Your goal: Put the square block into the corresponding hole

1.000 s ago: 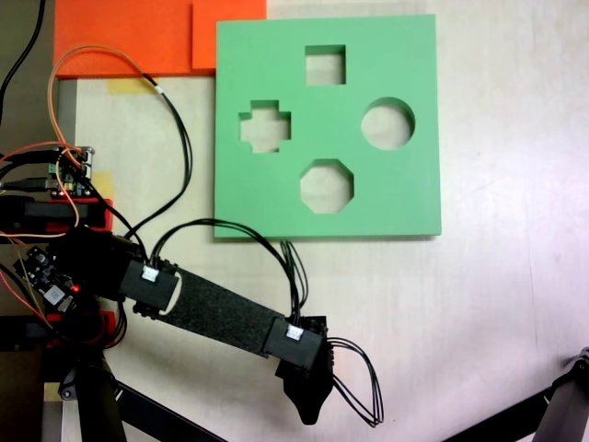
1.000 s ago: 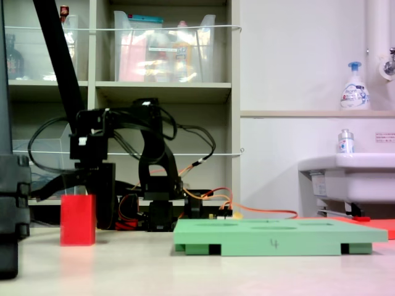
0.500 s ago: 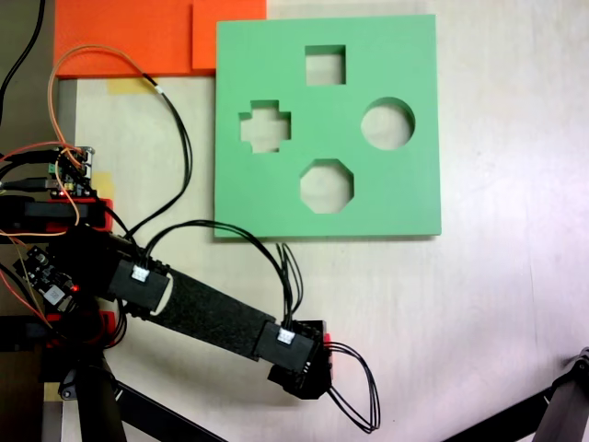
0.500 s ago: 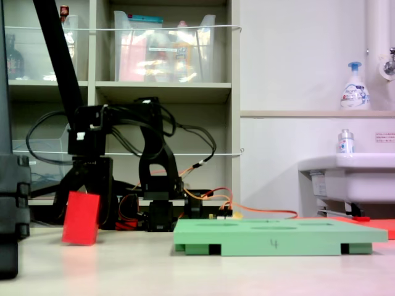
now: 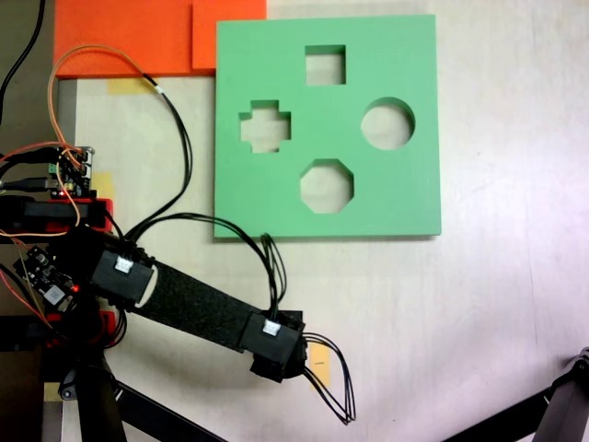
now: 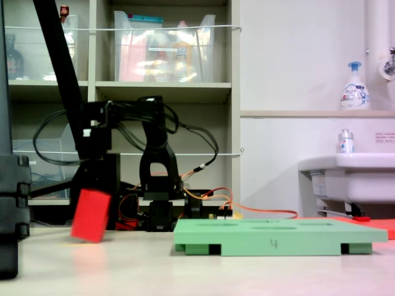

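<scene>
Arm pose: in the first exterior view the black arm is stretched from its base at the left edge down and to the right, ending in the gripper (image 5: 293, 354) near the bottom of the picture, well below the green foam board (image 5: 419, 120).
Gripper state: in the second exterior view the gripper (image 6: 94, 196) is seen closed on the square block (image 6: 91, 215); the fingers themselves are lost against dark clutter.
Square block: tilted, lower corner low over the table (image 6: 197, 271), contact with it not clear; well to the second exterior view's left of the board (image 6: 278, 237).
Hidden: in the first exterior view the block (image 5: 318, 358) is fully covered by the wrist, the pale orange sliver being tape on the table.
Corresponding hole: the square cut-out (image 5: 325, 65) is seen unfilled near the board's top edge, above the cross, round and octagonal cut-outs.
Open room: bare table (image 5: 479, 313) is shown between gripper and board; orange sheets (image 5: 120, 37) touch the board's upper left corner.
</scene>
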Robot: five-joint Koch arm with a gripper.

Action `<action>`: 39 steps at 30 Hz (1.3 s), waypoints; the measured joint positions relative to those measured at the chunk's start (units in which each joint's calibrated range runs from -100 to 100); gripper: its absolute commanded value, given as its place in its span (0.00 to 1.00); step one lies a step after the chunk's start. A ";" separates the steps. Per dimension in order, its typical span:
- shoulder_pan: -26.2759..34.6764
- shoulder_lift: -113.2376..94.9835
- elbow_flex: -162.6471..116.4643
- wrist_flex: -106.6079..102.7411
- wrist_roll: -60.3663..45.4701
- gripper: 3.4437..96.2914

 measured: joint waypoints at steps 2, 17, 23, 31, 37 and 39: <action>1.22 -4.79 2.06 -2.74 0.93 0.10; 30.33 -6.84 22.93 -4.99 35.07 0.11; 34.29 17.78 42.82 -5.09 38.83 0.11; 36.34 35.70 56.05 -5.09 40.49 0.11; 37.22 38.17 56.05 -5.09 40.59 0.11; 37.26 39.12 56.15 -5.09 40.59 0.11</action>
